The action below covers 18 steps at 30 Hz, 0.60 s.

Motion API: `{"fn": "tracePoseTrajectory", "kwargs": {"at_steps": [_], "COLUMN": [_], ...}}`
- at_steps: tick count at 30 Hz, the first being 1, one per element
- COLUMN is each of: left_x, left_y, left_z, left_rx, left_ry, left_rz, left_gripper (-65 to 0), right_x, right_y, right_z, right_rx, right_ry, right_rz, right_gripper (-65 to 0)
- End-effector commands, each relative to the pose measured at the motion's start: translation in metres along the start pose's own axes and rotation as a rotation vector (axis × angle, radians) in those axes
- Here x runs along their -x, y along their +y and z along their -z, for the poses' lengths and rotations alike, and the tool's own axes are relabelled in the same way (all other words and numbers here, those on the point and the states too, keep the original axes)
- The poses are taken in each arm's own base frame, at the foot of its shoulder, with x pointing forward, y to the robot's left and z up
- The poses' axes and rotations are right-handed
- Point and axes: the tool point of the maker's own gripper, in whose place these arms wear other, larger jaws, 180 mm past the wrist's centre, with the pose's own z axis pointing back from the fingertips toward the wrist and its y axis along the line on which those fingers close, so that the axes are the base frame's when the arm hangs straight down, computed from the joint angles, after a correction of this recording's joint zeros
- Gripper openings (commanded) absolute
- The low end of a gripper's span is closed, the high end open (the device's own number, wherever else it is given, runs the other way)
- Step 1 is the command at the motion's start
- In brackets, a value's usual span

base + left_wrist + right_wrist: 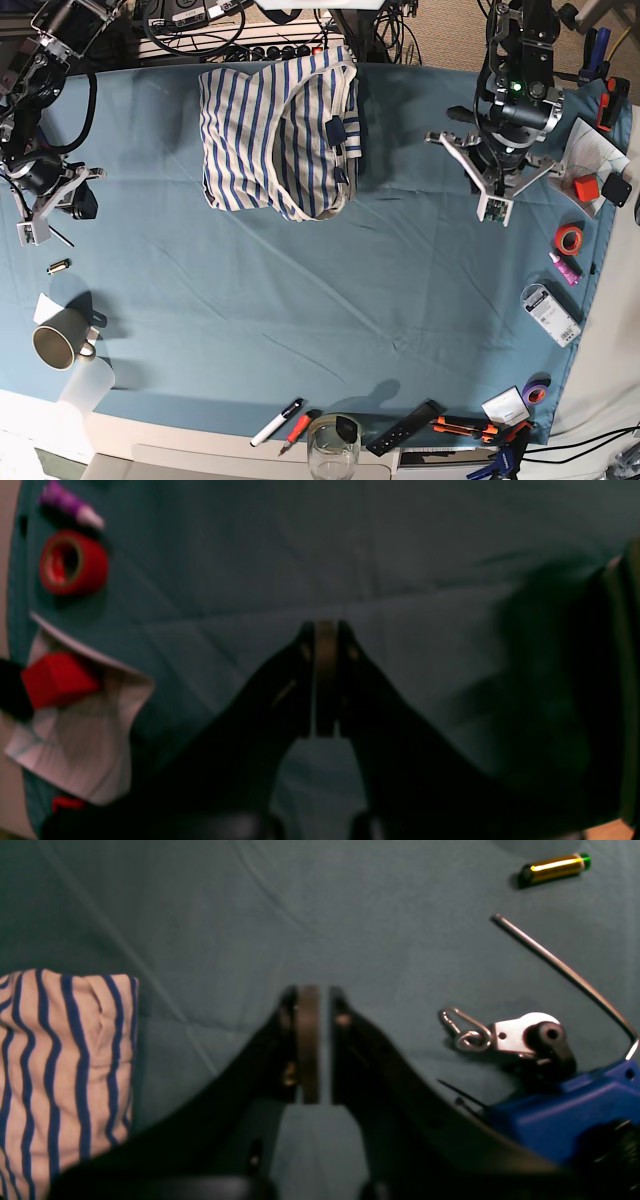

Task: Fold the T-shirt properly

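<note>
The T-shirt [272, 135], white with thin blue stripes, lies loosely doubled over at the far middle of the teal table cloth [300, 290], its dark neck label showing on the right side. A corner of the T-shirt [60, 1065] shows at the left of the right wrist view. My left gripper [325, 630] hangs shut over bare cloth, right of the shirt in the base view [495, 208]. Far from the shirt, at the table's left edge, my right gripper [314, 995] is shut too, with nothing between its pads [28, 232].
A red tape roll [72, 562], purple marker [70, 502] and a red block [57, 677] on white paper lie by the left arm. A battery [552, 867], hex key [565, 972] and metal ring piece [500, 1035] lie near the right gripper. A mug [58, 340], pens [275, 423] and a glass [333, 445] line the front.
</note>
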Motion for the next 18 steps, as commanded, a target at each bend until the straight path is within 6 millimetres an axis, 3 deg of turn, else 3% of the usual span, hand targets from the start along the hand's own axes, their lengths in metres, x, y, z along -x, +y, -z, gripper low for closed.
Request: {"fn": "tracePoseTrajectory", "kwargs": {"at_steps": [1, 18], "left_x": [-0.006, 0.041], "left_y": [0.003, -0.002], "left_z": [-0.004, -0.036], "left_rx": [-0.009, -0.026], "left_ry": [-0.027, 0.087], "left_rz": [0.001, 0.028], "left_gripper": [-65.0, -65.0], "right_x": [-0.009, 0.038], "right_y": [-0.003, 0.031], "right_z": [-0.005, -0.012], "right_rx": [0.01, -0.166], "right_ry": [-0.029, 0.058], "right_rz": [-0.012, 0.063], "right_gripper": [-65.0, -65.0]}}
